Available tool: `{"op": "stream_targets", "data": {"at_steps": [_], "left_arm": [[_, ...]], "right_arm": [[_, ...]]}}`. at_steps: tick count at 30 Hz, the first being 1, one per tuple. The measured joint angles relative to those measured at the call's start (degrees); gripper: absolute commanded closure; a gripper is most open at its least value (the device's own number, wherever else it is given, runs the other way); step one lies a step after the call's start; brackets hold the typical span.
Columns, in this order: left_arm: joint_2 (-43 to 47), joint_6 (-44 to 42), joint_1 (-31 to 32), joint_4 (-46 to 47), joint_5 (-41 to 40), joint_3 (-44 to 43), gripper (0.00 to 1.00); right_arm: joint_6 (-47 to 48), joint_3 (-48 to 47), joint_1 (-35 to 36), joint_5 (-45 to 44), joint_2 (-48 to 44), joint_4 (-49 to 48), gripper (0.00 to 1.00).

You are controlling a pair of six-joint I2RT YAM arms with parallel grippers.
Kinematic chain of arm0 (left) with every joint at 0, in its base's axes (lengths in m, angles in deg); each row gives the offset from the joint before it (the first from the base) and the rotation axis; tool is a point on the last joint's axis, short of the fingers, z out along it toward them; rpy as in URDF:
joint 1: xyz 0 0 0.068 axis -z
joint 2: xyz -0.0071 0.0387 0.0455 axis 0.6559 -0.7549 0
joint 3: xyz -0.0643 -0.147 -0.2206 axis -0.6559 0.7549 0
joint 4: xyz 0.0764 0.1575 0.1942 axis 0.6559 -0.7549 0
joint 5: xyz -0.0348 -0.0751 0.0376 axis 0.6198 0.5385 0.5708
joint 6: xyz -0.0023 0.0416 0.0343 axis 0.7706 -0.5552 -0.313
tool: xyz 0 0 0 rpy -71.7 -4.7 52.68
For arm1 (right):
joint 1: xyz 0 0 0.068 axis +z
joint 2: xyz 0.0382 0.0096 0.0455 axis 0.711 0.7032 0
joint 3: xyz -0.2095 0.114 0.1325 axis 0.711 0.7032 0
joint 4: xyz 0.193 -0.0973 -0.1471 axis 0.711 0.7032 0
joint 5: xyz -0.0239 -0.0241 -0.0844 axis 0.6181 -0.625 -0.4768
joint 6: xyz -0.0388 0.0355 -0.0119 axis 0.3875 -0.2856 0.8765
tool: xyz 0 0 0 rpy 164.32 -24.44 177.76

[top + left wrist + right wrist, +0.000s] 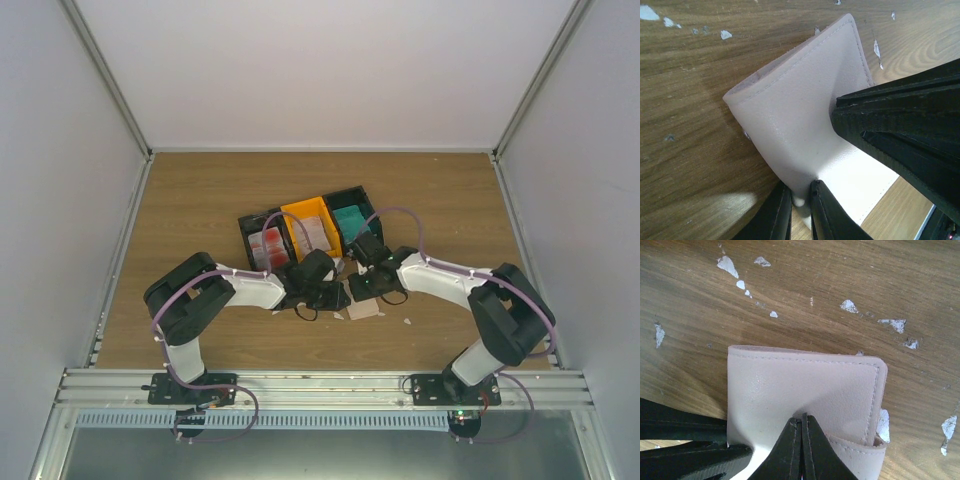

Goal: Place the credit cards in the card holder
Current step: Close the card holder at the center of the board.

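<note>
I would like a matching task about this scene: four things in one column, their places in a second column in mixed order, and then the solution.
Things:
1. teal-green cards
2. red-blotched white cards
3. pale cards
4. card holder

Places:
A. in the orange tray
B. pinched by the left gripper and the right gripper
C. in the left black tray
D. in the right black tray

Pairs: 1-D, 2-C, 3-A, 4-B
</note>
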State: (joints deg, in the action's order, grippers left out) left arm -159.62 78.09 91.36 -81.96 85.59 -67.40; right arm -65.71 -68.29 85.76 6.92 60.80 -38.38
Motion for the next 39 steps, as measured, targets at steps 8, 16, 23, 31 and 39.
{"op": "stream_targets", "data": {"at_steps": [8,16,23,31,39], "left_arm": [[0.02,0.0,0.0,0.63,0.61,0.0,0.74],[-0.44,0.0,-0.02,1.77,1.18,-0.04,0.78],[-0.66,0.0,0.02,2.21,1.25,-0.04,0.75],[-0.04,0.31,1.01,3.54,0.57,0.9,0.71],[1.11,1.88,3.1,5.73,-0.79,3.21,0.71]], "right_arm": [[-1.9,0.24,-2.19,5.44,-1.92,1.62,1.0],[-3.21,4.9,-6.21,15.5,-5.16,-0.17,0.99],[-4.44,7.8,-7.93,16.68,-8.85,-1.79,1.0],[-4.17,12.94,-8.04,10.73,-16.72,-5.88,1.0],[-2.95,19.78,-7.93,9.44,-19.82,-13.09,1.0]]}}
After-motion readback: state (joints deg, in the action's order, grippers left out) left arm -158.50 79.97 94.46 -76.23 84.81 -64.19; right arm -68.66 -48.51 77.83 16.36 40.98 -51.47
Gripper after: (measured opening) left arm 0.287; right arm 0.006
